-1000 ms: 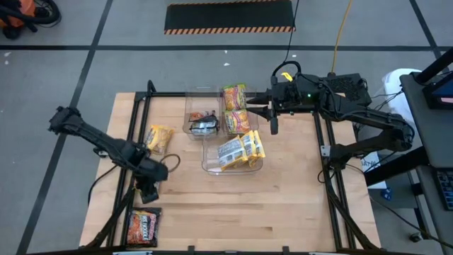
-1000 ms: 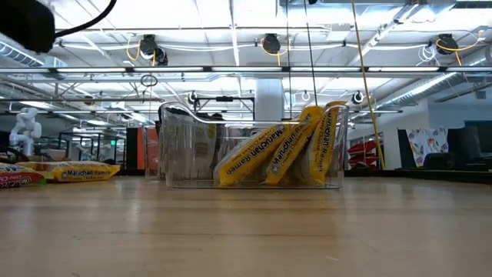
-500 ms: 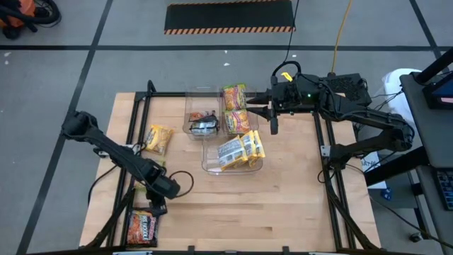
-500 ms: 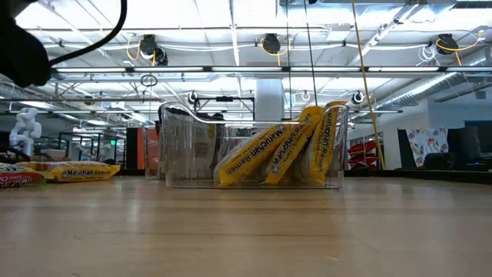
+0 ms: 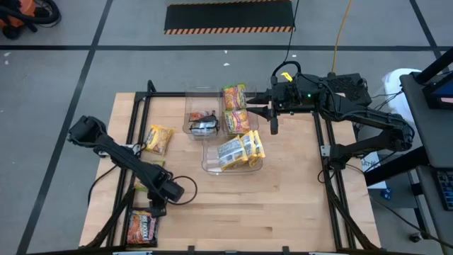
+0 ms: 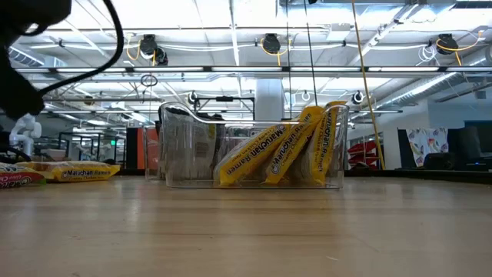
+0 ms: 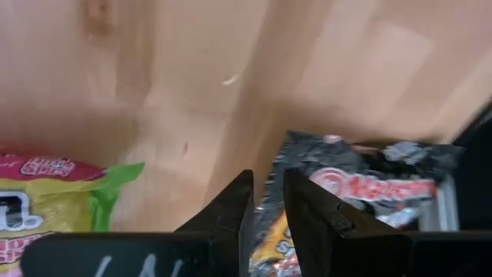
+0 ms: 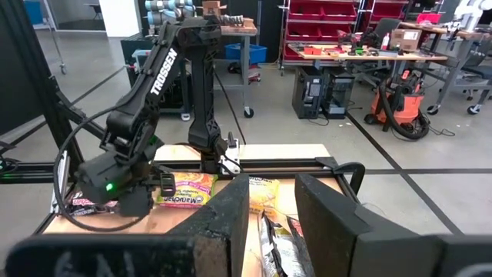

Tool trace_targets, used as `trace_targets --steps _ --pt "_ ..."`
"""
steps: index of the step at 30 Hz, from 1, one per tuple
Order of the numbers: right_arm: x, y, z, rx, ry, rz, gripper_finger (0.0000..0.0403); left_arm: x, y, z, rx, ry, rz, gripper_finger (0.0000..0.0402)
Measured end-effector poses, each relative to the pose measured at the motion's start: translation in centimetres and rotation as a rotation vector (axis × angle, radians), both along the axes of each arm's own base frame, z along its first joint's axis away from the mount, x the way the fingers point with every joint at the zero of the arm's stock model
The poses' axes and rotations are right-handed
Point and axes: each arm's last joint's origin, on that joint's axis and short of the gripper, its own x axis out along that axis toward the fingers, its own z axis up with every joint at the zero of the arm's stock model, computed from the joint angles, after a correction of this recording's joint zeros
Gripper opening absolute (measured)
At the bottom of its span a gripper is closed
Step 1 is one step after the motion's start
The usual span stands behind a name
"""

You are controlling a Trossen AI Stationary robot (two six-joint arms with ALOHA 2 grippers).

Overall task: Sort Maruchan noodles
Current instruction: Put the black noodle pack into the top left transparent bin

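Left tool (image 5: 157, 210), table's (image 5: 283, 212) near-left corner, open wood rightward

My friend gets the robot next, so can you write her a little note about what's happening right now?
Left gripper: open, empty, over the dark packet near the table's front left corner.
Right gripper: open, empty, waiting beside the clear bins.
Done: yellow packets in the nearest bin, green-and-orange ones and a dark one in the bins behind.
Left: the dark packet, a yellow packet and a green-and-pink one lying loose on the table.
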Motion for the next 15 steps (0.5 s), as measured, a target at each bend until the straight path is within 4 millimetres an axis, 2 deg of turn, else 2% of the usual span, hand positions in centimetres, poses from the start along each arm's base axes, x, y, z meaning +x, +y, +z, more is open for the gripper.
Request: trace_targets --steps 9,15 --pt "0.0 0.0 0.1 -0.002 -0.007 0.000 0.0100 0.3 -0.5 -1.8 -0.045 0.091 -0.038 0.0079" --pt "0.0 0.0 0.1 -0.002 -0.007 0.000 0.0100 0.3 -0.6 -1.9 -0.088 0.102 -0.061 0.0079"
